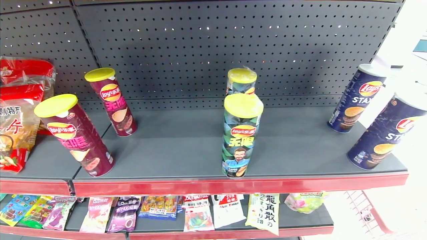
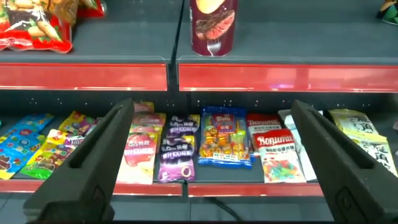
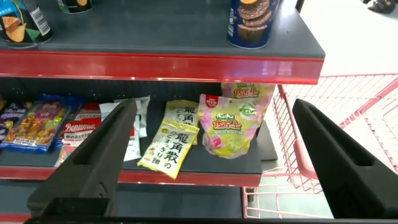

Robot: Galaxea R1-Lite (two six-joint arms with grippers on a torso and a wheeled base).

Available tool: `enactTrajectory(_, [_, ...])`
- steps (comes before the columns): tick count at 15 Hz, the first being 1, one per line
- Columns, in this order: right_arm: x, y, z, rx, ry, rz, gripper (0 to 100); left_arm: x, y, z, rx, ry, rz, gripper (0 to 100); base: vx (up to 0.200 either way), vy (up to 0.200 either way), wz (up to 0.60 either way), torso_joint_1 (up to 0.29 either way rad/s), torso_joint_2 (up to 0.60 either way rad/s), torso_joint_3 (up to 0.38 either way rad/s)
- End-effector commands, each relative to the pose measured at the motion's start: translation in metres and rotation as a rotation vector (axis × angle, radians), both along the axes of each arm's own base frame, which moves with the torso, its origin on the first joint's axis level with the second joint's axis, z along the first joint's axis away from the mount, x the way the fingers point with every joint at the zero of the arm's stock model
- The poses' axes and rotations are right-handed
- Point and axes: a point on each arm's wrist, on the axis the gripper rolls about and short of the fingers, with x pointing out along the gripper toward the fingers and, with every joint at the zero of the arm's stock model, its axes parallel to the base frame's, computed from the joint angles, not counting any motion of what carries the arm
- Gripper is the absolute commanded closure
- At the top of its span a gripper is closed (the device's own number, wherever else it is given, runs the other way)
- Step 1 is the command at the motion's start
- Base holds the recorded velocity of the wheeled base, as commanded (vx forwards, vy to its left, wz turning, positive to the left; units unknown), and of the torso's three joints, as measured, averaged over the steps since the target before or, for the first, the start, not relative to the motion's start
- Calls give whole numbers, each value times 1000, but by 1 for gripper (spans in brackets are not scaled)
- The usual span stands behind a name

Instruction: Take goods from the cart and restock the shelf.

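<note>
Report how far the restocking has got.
Done, by the look of it: six chip cans stand on the upper shelf, a maroon pair, a teal pair and a navy pair, with bare space between pairs. In hand: nothing; the left gripper and right gripper are open and empty, facing the lower shelf. Left: fetching more from the cart, whose contents I cannot see.

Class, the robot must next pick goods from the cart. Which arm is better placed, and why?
Right. The red wire cart sits just beyond the right gripper, past the lower shelf's right end. The left gripper faces candy bags farther along that shelf. Both are open and empty.
</note>
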Motion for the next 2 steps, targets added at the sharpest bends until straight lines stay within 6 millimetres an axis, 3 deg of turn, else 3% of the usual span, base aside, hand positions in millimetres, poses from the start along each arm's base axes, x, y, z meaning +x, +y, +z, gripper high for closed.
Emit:
enactTrajectory(1, [0,0,0,-2,1,1,0,0,0,0,0,1,2,0,0,0,0,0,0,0])
enactTrajectory(2, [0,0,0,-5,1,-7,0,0,0,0,0,1,2,0,0,0,0,0,0,0])
